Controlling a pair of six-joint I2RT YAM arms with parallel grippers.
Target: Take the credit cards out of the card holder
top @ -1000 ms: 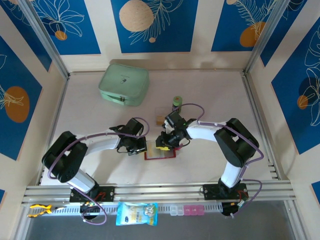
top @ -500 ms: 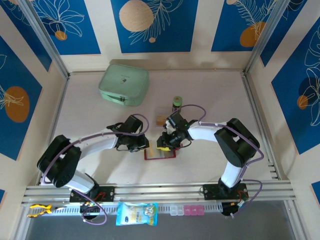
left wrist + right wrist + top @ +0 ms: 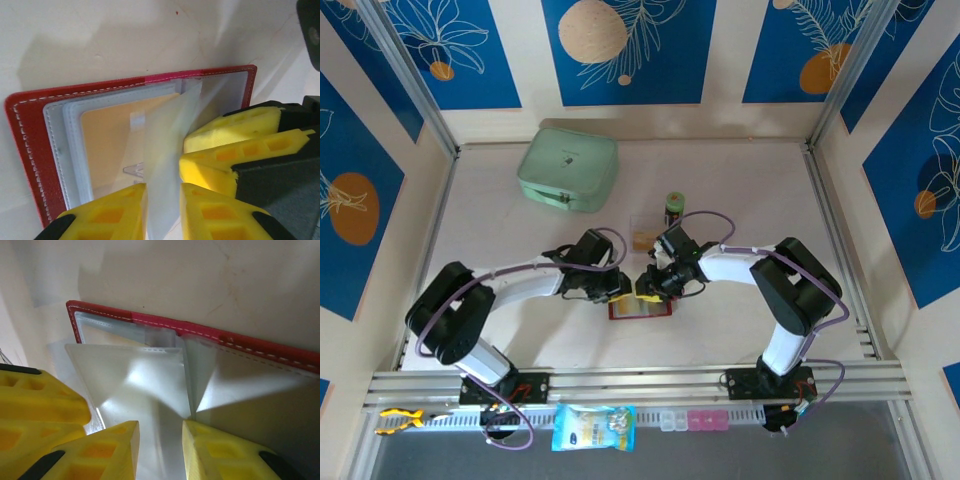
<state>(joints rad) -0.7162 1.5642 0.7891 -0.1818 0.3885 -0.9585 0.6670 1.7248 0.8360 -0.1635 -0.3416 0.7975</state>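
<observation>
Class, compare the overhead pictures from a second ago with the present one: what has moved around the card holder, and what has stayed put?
The left hand slid right, from beside the card holder to its left edge, where its fingers now straddle a raised clear sleeve. The right hand, the card holder, the mint-green case and the green can stayed put.

The pale, matte tabletop (image 3: pixel 740 180) carries the card holder (image 3: pixel 640 310) near its middle, lying open and flat with its dark-red cover down and its clear sleeves facing up. Just beyond the card holder lies a small tan card (image 3: pixel 640 240), and a little farther back and slightly to the right stands a small green can (image 3: pixel 674 207). Well beyond the card holder and off to its left, near the back wall, rests a mint-green zip case (image 3: pixel 568 170).
</observation>
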